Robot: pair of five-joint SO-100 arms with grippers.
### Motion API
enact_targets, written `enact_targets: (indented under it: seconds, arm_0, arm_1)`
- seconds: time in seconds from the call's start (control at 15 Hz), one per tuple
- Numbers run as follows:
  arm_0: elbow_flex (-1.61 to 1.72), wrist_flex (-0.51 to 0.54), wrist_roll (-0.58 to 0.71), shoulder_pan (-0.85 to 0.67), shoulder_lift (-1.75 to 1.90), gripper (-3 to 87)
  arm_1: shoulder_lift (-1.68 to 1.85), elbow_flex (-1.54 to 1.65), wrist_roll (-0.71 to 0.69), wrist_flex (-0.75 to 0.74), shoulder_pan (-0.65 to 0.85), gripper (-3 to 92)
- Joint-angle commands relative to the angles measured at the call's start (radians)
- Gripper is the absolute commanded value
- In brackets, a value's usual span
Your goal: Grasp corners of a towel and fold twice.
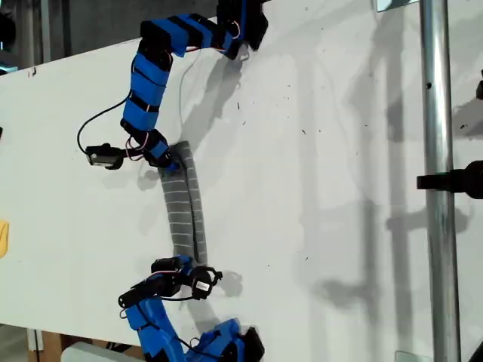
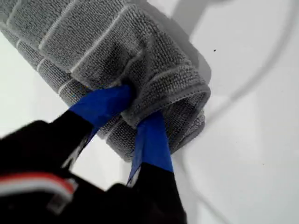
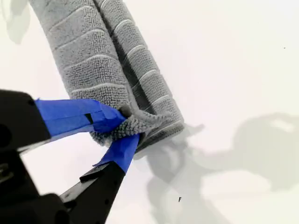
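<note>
Exterior view, towel: grey with thin white stripes, gathered into a long narrow band on the white worktop, slightly bowed, running from the upper arm's tool down to the lower arm's tool.
Exterior view, my first tool: on the arm that comes in from the view's top, sitting on the band's upper end.
Exterior view, my second tool: on the arm that comes in from the view's bottom edge, at the band's lower end.
Exterior view, surroundings: a yellow object at the view's left edge, well apart from the cloth; a metal pole runs down the view's right side.
First wrist view, towel: layers rolled over one another, with the hemmed edge curling around the end.
First wrist view, my first tool: blue-taped fingers pressed into the bunched end, pinching the cloth between them.
Second wrist view, towel: two parallel folds stretching away over the worktop.
Second wrist view, my second tool: both blue fingers pinching a corner of the cloth, which pokes out between them.
</note>
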Motion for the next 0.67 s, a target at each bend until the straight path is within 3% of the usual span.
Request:
enact_targets:
  seconds: [0.0,0.27,0.6]
  arm_0:
    - [-0.006,0.003,0.014,-0.023,0.015,2.3]
    - [-0.014,-0.017,0.055,-0.084,0.017,1.0]
    - [-0.127,-0.037,0.170,-0.190,-0.026,-2.8]
  arm_1:
    - [0.075,-0.086,0.006,0.046,0.000,-0.2]
    - [0.215,-0.112,-0.069,0.169,0.107,-0.2]
    - [0.229,-0.187,-0.098,0.152,0.152,-0.2]
